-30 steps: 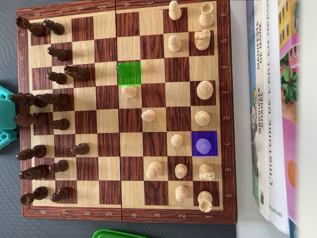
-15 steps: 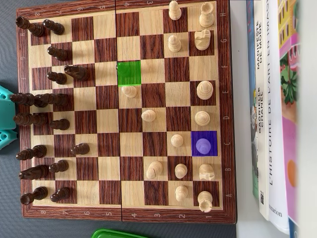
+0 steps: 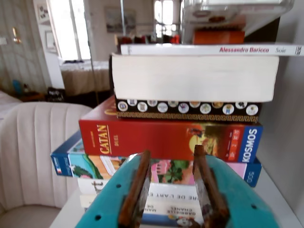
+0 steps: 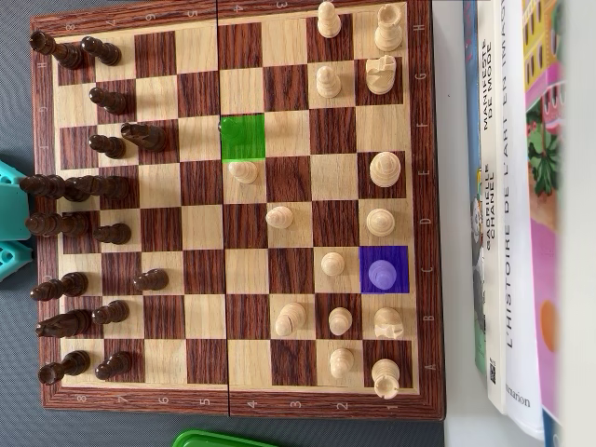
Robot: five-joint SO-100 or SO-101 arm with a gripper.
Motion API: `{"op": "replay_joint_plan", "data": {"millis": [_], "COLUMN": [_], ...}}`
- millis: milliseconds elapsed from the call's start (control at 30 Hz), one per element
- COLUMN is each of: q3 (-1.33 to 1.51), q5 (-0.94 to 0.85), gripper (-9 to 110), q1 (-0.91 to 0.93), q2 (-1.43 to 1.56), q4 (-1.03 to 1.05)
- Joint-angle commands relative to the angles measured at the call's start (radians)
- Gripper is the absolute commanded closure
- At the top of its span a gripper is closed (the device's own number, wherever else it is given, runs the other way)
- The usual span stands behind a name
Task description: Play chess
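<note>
Two empty fingers (image 3: pixel 142 190) of mine gape apart toward the stacked books (image 3: pixel 190 95), far from the purple-marked white bishop (image 4: pixel 383 272), so reaching over may topple crowded neighbouring white pieces.

In the overhead view the chessboard (image 4: pixel 233 209) is laid on the counter (image 4: pixel 456 186), with a stack of books (image 4: pixel 517 214) just beside its right edge. One army of pieces (image 4: pixel 79 186) is crowded along the left files, the other (image 4: pixel 358 205) spread over the right half. The arm's base (image 4: pixel 9 223) is seen at the left edge.
</note>
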Motion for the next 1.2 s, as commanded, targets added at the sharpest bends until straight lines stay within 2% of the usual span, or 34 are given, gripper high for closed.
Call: {"op": "replay_joint_plan", "data": {"millis": [0, 267, 533, 867, 1167], "q3": [-0.103, -0.192, -0.314, -0.402, -0.403], "q5": [-0.006, 0.000, 0.006, 0.115, 0.209], "gripper": [88, 88, 87, 87, 87], "q1": [-0.017, -0.078, -0.081, -0.153, -0.224], "q2": [-0.035, -0.117, -0.258, -0.434, -0.604], "q4": [0.170, 0.601, 0.911, 1.045, 1.046]}}
